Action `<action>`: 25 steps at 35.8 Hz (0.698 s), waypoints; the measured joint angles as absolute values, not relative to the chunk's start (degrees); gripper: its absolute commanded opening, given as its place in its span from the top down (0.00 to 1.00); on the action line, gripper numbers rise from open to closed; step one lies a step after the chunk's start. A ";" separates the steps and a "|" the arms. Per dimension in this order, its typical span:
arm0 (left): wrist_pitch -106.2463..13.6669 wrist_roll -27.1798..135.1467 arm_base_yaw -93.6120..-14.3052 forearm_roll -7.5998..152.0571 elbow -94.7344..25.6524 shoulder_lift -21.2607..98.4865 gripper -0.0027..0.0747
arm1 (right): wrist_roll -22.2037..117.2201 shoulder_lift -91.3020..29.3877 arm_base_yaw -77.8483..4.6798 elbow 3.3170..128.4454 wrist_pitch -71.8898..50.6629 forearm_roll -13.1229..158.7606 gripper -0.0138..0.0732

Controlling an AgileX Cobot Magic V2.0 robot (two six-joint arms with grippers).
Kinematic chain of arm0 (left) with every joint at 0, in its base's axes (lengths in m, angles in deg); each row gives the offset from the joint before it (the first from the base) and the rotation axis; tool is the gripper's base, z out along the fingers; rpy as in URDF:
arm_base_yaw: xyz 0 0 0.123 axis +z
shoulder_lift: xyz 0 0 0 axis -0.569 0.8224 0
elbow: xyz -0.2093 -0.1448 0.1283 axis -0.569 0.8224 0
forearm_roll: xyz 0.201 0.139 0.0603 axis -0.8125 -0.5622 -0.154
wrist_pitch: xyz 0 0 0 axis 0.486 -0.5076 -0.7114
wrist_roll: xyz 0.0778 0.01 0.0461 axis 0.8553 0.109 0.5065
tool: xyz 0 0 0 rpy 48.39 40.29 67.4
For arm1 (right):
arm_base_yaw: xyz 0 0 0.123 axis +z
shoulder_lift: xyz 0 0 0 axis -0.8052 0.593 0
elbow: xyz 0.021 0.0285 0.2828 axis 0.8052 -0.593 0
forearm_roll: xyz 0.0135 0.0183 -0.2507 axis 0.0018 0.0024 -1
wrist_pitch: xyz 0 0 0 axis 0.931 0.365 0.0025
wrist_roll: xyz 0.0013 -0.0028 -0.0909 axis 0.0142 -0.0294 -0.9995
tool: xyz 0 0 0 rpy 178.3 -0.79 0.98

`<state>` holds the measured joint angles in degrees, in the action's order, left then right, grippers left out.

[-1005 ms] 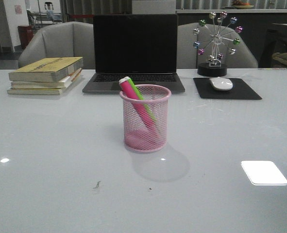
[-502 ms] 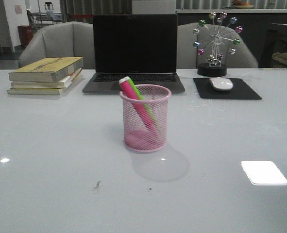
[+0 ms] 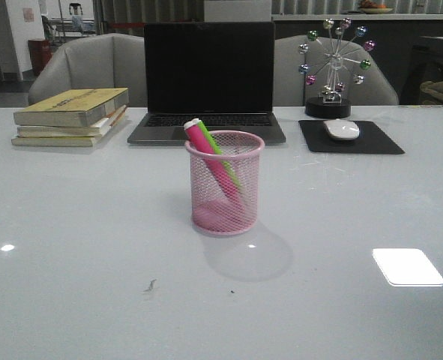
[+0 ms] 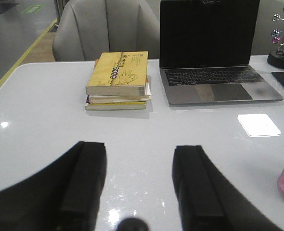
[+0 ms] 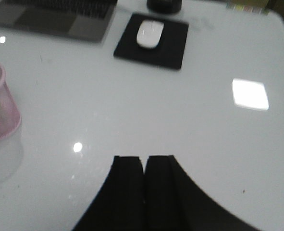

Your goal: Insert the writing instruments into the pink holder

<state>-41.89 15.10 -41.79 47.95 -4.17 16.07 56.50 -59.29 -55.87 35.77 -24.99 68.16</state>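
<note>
Near the middle of the pale table (image 3: 71, 225) stands the pink holder (image 3: 225, 184), upright, in front of the dark-screened laptop (image 3: 208, 79). Both writing instruments are inside it: the pink pen (image 3: 215, 163) and the green pen (image 3: 222, 157) lie side by side, leaning, their long axes running from the cup's base up and toward the left, with the pale ends poking out above the left side of the rim. Nothing has changed from a second ago; the cup and pens sit exactly as they did, and neither arm shows from the front.

From its wrist camera, the left gripper (image 4: 139, 185) hovers over bare tabletop with its fingers partly open and nothing between them, a stack of books (image 4: 117, 81) beyond it. The top yellow cover carries dark print and a hand drawing, too small to read. The right gripper (image 5: 144, 185) has its fingers pressed together, holding nothing, with the mouse (image 5: 149, 33) on its black pad (image 5: 173, 50) farther off. The laptop's brand I cannot make out.
</note>
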 measured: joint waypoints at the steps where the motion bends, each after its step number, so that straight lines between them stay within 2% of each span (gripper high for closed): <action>1: -41.89 15.10 -41.79 47.95 -4.17 16.07 0.47 | 56.50 -61.59 -55.87 35.08 -23.27 68.16 0.78; 13: -41.89 15.10 -41.79 47.95 -4.17 16.07 0.47 | 61.33 -88.84 -55.87 17.12 -1.05 68.05 0.78; 25: -41.89 15.10 -41.79 47.95 -4.03 16.07 0.47 | 67.48 -89.95 -54.58 5.38 1.96 65.79 0.78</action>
<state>-41.89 15.10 -41.79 47.95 -4.03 16.07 67.48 -89.95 -54.58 5.38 1.96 65.79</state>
